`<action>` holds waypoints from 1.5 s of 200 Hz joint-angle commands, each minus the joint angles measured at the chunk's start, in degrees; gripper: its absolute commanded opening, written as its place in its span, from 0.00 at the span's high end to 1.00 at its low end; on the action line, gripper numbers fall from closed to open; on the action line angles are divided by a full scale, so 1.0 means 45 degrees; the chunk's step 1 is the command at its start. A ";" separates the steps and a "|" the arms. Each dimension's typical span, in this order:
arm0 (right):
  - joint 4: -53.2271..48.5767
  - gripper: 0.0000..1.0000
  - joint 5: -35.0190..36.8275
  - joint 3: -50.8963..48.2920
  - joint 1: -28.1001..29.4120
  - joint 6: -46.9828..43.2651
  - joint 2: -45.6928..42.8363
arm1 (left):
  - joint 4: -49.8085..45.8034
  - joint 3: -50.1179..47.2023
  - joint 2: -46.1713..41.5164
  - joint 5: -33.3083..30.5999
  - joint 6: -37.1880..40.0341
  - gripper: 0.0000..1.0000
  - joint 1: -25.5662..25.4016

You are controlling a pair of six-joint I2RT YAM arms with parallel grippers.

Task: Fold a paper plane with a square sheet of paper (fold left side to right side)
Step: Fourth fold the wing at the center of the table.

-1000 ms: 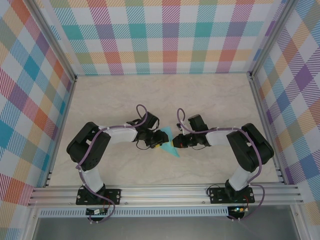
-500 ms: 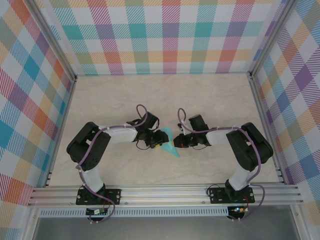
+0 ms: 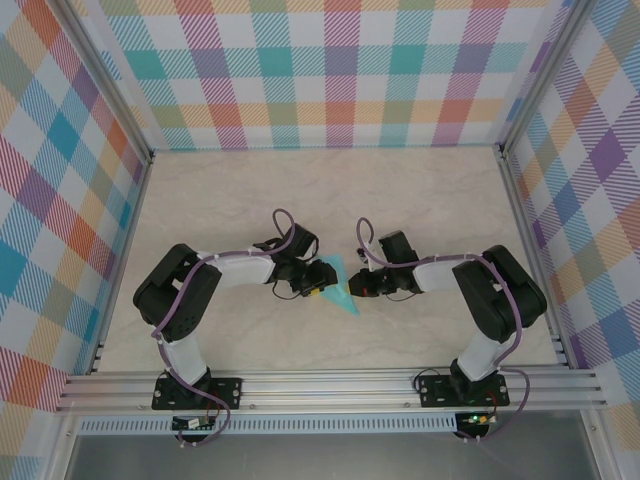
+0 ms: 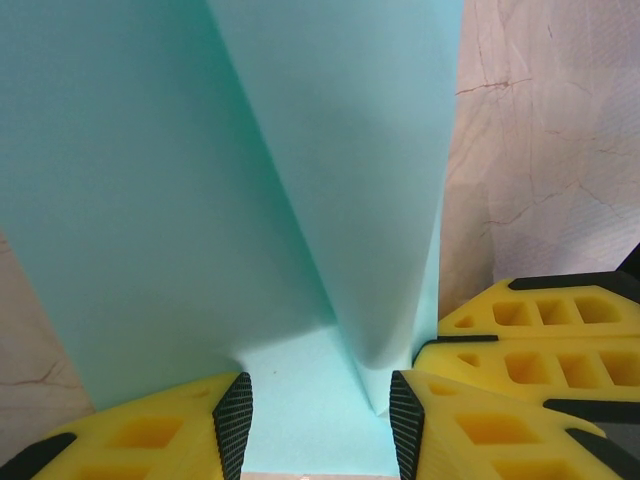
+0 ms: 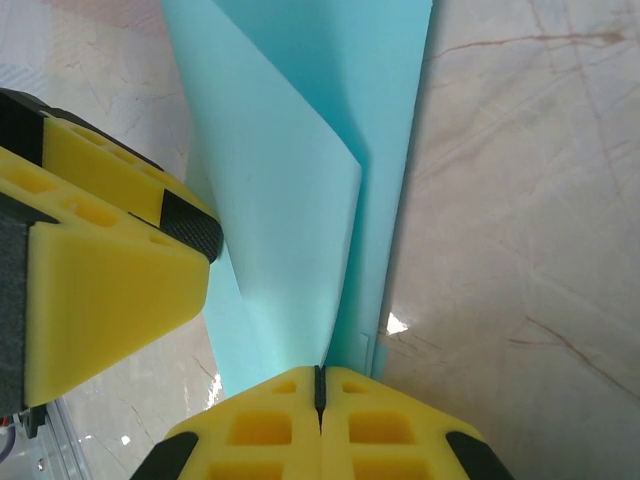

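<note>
Pale marbled table (image 3: 420, 200), boxed in by plaid walls (image 3: 330, 80). Nearest, on the camera's side of the paper (image 3: 340, 286), a metal rail (image 3: 330, 385) carrying both arm bases.

Further in, at the paper itself:

- **Paper:** light turquoise, lying about mid-table, already creased into a narrow pointed shape with the tip aimed back toward the rail. Not flat: one layer curves up off the other along a slanting fold.
- **Left gripper** (image 4: 318, 420): sits at the paper's left edge. Spread wide, black pads (image 4: 232, 425) straddling a corner of the paper with a clear gap between them, pinching nothing. Cannot tell whether it presses the sheet down.
- **Right gripper** (image 5: 318, 388): sits at the paper's right edge. Fingers squeezed together, with the raised layer's end running into the seam between them, so apparently clamped on the paper.

Beyond the paper, bare table up to the far wall.

Judged step: mid-fold, left side being brought over to the right, with the layer lifted and bowed but not yet laid down or creased.

Next move likely calls for:

- carrying the pinched layer across until its edge lines up with the paper's right edge;
- keeping the lower layer from sliding, probably with the left gripper's help;
- lowering, then pressing along the fold to set the crease.

Main risk: thin paper skewing or buckling under an uneven pull.
</note>
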 commanded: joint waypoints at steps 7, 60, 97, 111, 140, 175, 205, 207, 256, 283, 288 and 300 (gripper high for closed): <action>-0.0140 1.00 0.0066 -0.0278 -0.0071 0.0136 -0.0200 | -0.0616 -0.0074 0.0162 -0.0207 0.0175 0.56 -0.0253; -0.0271 1.00 0.0139 -0.0201 -0.0091 0.0109 -0.0118 | -0.0636 -0.0076 0.0150 -0.0209 0.0171 0.56 -0.0252; -0.0830 1.00 0.0327 -0.0066 -0.0082 -0.0112 0.0006 | -0.0655 -0.0072 0.0132 -0.0189 0.0194 0.55 -0.0252; -0.0940 1.00 0.0404 -0.0062 -0.0091 -0.0151 0.0009 | -0.0636 -0.0092 0.0123 -0.0194 0.0170 0.56 -0.0250; -0.1262 1.00 0.0414 0.0086 -0.0073 -0.0246 0.0183 | -0.0656 -0.0070 0.0094 -0.0186 0.0174 0.55 -0.0238; -0.2100 1.00 0.0609 0.0365 -0.0049 -0.0466 0.0576 | -0.0682 0.0020 -0.0245 -0.0087 0.0267 0.55 -0.0247; -0.2404 1.00 0.0774 0.0412 0.0010 -0.0465 0.0829 | -0.1241 0.0494 -0.0950 -0.0179 0.0581 0.53 -0.0233; -0.2427 1.00 0.0792 0.0420 0.0008 -0.0485 0.0834 | -0.1290 0.0521 -0.0997 -0.0182 0.0584 0.53 -0.0238; -0.2676 1.00 0.0980 0.0599 0.0105 -0.0543 0.1184 | -0.1266 0.1173 -0.1475 0.0302 0.0713 0.60 -0.0224; -0.2691 1.00 0.0978 0.0617 0.0133 -0.0544 0.1187 | -0.0848 0.1566 -0.0763 0.0890 0.0771 0.74 -0.0233; -0.2690 1.00 0.0978 0.0628 0.0141 -0.0544 0.1174 | -0.0795 0.1654 -0.0612 0.0949 0.0792 0.75 -0.0233; -0.2740 1.00 0.0990 0.0663 0.0143 -0.0549 0.1169 | -0.0734 0.1914 -0.0242 0.1052 0.0883 0.77 -0.0231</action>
